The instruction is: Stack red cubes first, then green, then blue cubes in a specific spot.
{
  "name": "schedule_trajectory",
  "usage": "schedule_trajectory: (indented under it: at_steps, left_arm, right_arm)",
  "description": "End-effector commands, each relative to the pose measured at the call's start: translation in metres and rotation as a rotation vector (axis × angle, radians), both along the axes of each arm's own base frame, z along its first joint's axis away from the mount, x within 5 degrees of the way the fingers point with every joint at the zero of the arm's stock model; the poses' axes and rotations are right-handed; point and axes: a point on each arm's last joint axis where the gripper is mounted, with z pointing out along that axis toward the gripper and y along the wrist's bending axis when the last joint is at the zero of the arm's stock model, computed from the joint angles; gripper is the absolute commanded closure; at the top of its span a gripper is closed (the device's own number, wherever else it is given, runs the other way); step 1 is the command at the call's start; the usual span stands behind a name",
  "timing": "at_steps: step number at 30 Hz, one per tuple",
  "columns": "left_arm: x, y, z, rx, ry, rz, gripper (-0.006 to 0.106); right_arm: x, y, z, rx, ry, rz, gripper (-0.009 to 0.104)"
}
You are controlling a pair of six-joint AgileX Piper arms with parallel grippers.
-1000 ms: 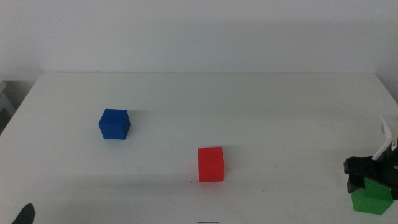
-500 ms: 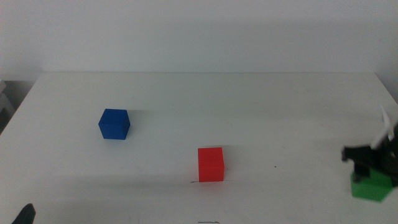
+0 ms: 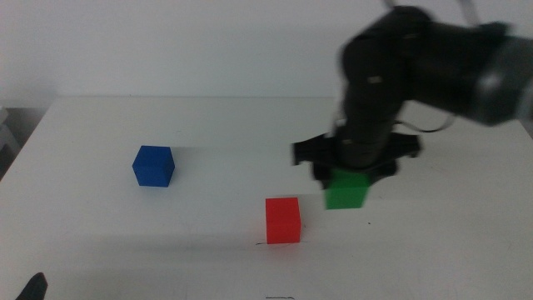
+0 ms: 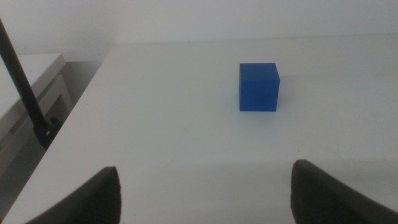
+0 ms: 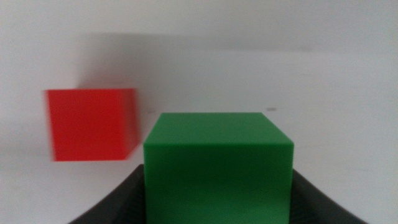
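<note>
The right arm is reaching in over the table, its right gripper (image 3: 348,177) pointing down and pinching the green cube (image 3: 346,191) in the air (blurred), just beside the red cube (image 3: 282,219). The left gripper (image 4: 202,190) is waiting, jaws spread.

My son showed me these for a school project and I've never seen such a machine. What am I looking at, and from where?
These are three cameras on one moment. Two robot arms work at a white table. The middle view looks down from the front. There, the dark arm from the right carries the right gripper, whose jaws are shut on the green cube, lifted beside the red cube. The right wrist view is shot from that arm, so the green cube fills it, with the red one behind. The left wrist view shows the left gripper, waiting open at the table's near left, facing the blue cube. The cubes are to be stacked.
</note>
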Motion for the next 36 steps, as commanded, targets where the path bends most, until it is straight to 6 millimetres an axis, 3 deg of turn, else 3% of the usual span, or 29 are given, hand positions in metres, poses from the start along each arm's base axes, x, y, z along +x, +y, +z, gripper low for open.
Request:
schedule_trajectory:
  at_steps: [1,6,10,36]
  left_arm:
    - [0.000,0.001,0.008,-0.003,-0.103,0.014,0.007]
    - [0.000,0.001,0.008,-0.003,-0.103,0.014,0.007]
    - [0.000,0.001,0.008,-0.003,-0.103,0.014,0.007]
    - [0.000,0.001,0.008,-0.003,-0.103,0.014,0.007]
  right_arm:
    - [-0.001,0.015,0.023,0.026,-0.047,0.011,0.096]
    - [0.003,0.047,0.021,0.057,-0.054,0.046,0.096]
    - [0.004,0.062,0.019,0.080,-0.048,0.069,0.096]
    - [0.015,0.077,-0.011,0.061,-0.021,0.089,0.096]
